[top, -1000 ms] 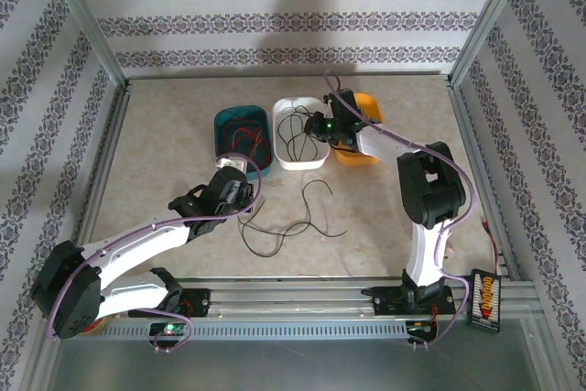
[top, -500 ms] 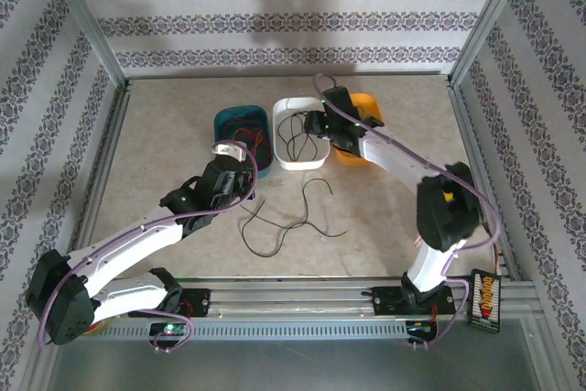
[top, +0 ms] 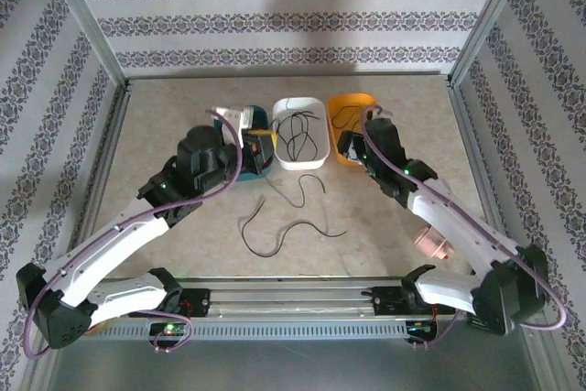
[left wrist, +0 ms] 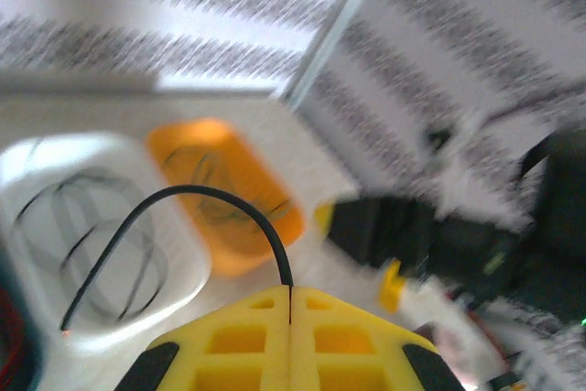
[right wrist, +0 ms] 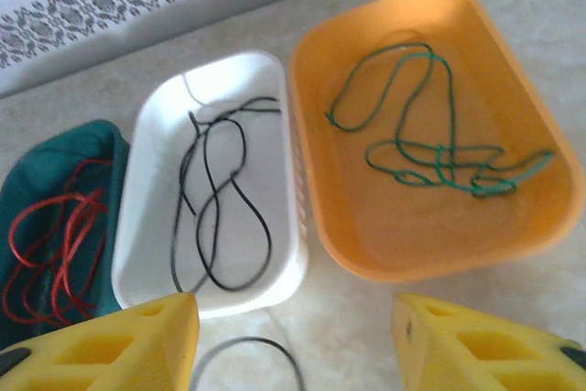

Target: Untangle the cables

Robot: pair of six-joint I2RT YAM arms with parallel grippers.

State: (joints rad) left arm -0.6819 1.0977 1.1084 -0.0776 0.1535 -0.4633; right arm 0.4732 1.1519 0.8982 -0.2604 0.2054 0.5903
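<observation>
Cable [left wrist: 188,188] pinched in left jaws, view blurred; teal tray [top: 266,164] partly hidden.

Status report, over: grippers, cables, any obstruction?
Left gripper shut on black cable. Right gripper open, empty. Green cable in orange tray; loose black cables on table.

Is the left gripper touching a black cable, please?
Touching: in the left wrist view the left gripper pinches the black cable between its shut fingers.

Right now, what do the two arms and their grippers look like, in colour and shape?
Both the left arm and right arm have white links, black joints and a thin purple cable along them. The left gripper and right gripper have yellow fingers with recessed pockets.
</observation>
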